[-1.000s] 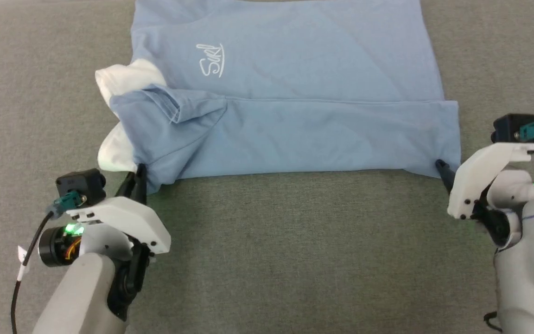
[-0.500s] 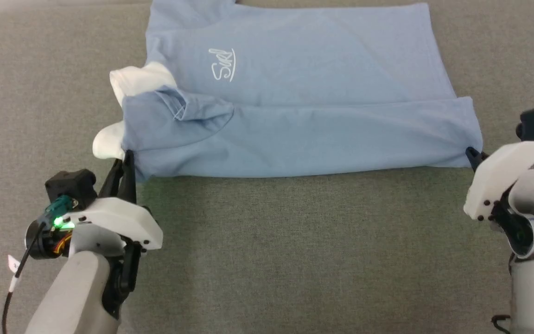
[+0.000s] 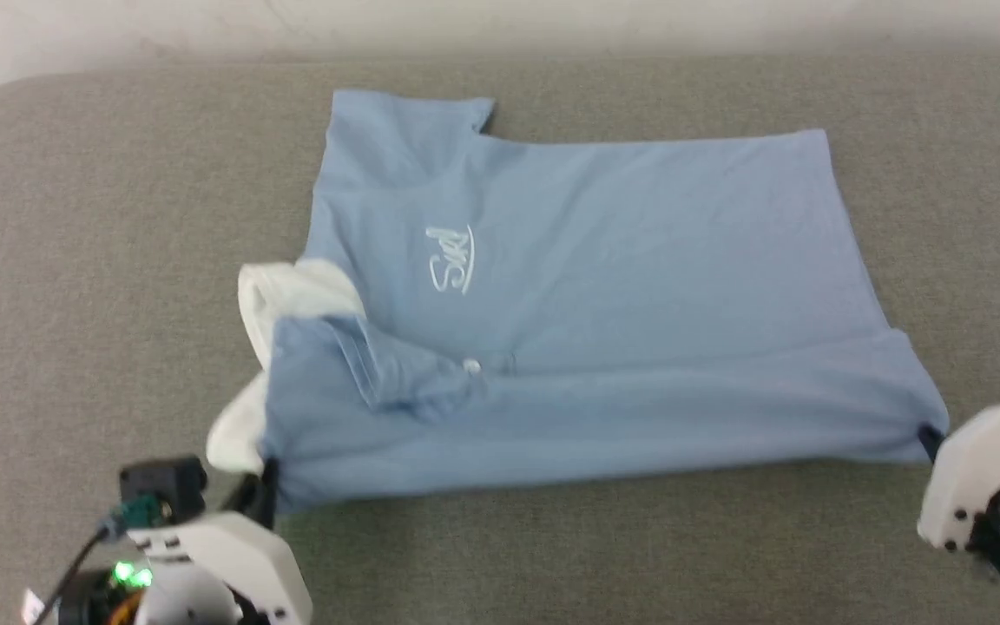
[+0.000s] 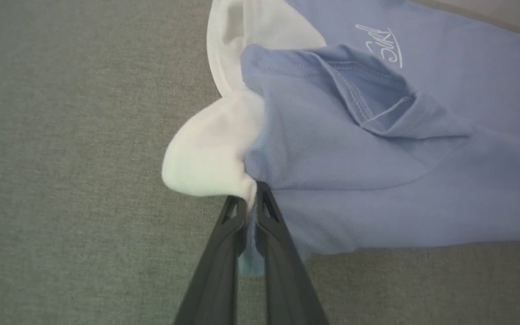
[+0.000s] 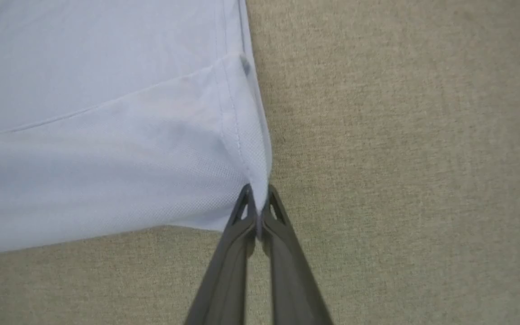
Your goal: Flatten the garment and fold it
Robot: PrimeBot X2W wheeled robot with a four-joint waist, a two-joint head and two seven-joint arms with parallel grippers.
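Light blue polo shirt (image 3: pixel 621 260) is lying spread on the grey fabric-covered counter (image 3: pixel 118 217), mid head view. The neck end is pointing to the robot's left and the hem end to its right. The near long edge is lying folded over onto the body, making a band that runs left to right. The white collar (image 3: pixel 292 291) is poking out at the left end, partly under the folded band. The white script logo (image 3: pixel 450 259) is showing on the chest, just beyond the fold. One white button (image 3: pixel 470 367) is sitting at the fold edge. The far sleeve (image 3: pixel 404 130) is lying flat at the far left corner.

Left gripper (image 4: pixel 252 198) is pinching the near-left corner. Its fingers (image 4: pixel 224 253) are standing narrow with blue cloth between them, touching the collar's lower lobe. Right gripper (image 5: pixel 258 196) is pinching the near-right hem corner. Its fingers (image 5: pixel 228 262) are almost together with thin cloth caught between the tips, and the cloth is drawing to a point there. In the head view both grippers are sitting at the near corners, left (image 3: pixel 266 473) and right (image 3: pixel 930 438), well apart.
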